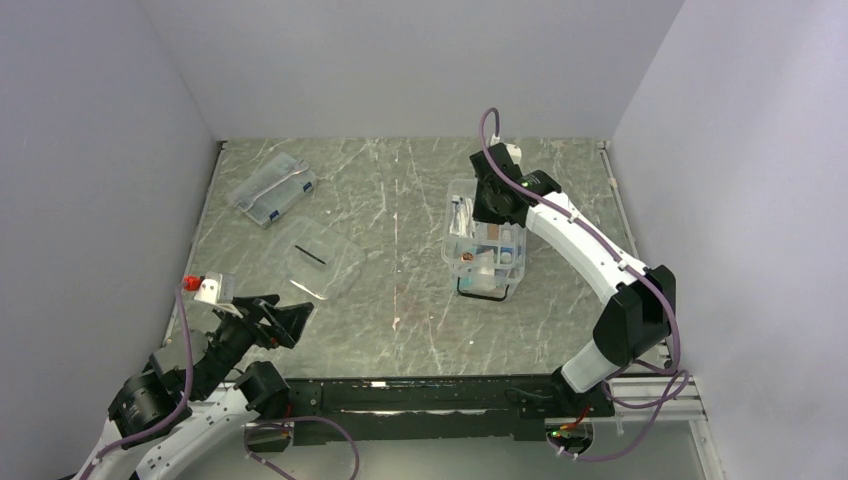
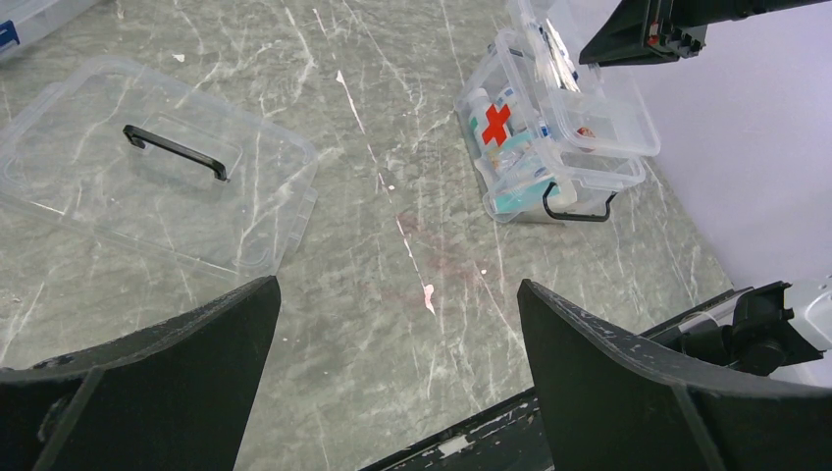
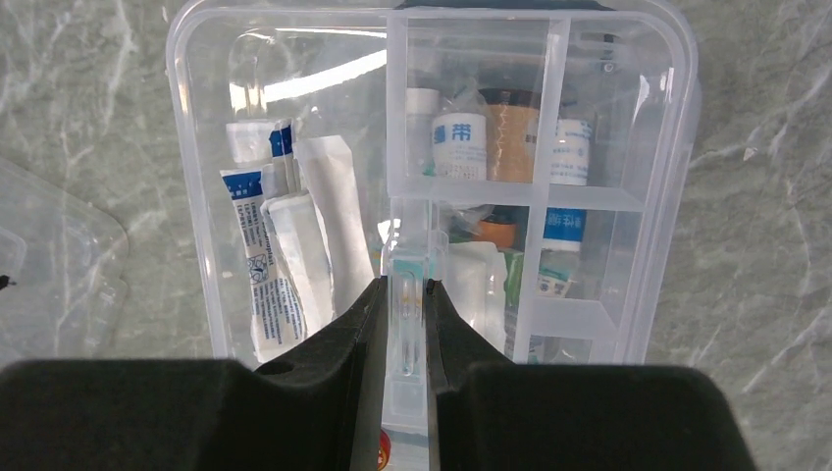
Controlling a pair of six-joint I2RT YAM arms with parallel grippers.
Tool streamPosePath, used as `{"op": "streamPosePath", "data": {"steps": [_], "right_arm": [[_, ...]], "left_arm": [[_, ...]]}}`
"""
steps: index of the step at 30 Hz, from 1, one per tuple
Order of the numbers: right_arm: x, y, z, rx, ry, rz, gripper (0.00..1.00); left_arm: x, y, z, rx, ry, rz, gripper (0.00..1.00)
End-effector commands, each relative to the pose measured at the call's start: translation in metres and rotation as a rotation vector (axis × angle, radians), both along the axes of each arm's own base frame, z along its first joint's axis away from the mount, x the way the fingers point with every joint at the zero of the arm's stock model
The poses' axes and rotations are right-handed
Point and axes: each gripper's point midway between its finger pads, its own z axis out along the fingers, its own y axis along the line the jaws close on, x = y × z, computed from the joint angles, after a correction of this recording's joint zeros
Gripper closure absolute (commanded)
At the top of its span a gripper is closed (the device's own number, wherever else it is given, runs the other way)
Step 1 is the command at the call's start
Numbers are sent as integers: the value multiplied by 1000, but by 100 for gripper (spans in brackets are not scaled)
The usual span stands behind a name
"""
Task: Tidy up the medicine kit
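The right pincer (image 3: 404, 294) is closed on a thin, upright clear tab at the middle of a divider tray (image 3: 549, 108), with one dark finger pressed to each side of the tab. The tray sits in the open top of the medicine kit (image 3: 186, 118) and spans the full width of the tub. Through its clear compartments show white bottles (image 3: 459, 147) with blue print and a brown roll (image 3: 510, 137) lower in the kit. In the tray's left compartment lie white tubes and sachets (image 3: 260, 245) with blue lettering.

In the left wrist view the tray's rim stands a little above the kit's rim, but I cannot tell whether it rests there or hangs free. The red cross (image 2: 495, 125) marks the kit's left wall, and a dark latch (image 2: 579, 211) hangs at its end.

The kit stands on the marbled surface (image 1: 400, 300) toward the right, with its lid off. The clear lid (image 1: 325, 258) lies flat to the left of the kit, near it but apart, its dark handle (image 2: 177, 152) facing up. A flatter clear case with blue labels (image 1: 273, 188) lies farther left of the kit and farther back.

The left pincer (image 2: 394, 289) is spread wide and grips nothing. It hovers well apart from the kit on the near left, short of the lid.
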Motion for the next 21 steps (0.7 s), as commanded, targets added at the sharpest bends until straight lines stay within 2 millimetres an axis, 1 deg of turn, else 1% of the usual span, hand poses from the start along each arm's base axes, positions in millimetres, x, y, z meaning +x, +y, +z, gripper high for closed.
{"op": "streamPosePath", "data": {"steps": [1, 11, 21], "right_arm": [[1, -5, 22, 34, -65, 19, 100], [-4, -19, 8, 8, -41, -5, 100], [-6, -20, -7, 12, -16, -2, 100]], "left_arm": [[3, 0, 4, -12, -10, 16, 1], [3, 1, 4, -12, -11, 16, 1], [3, 1, 4, -17, -11, 16, 1]]}}
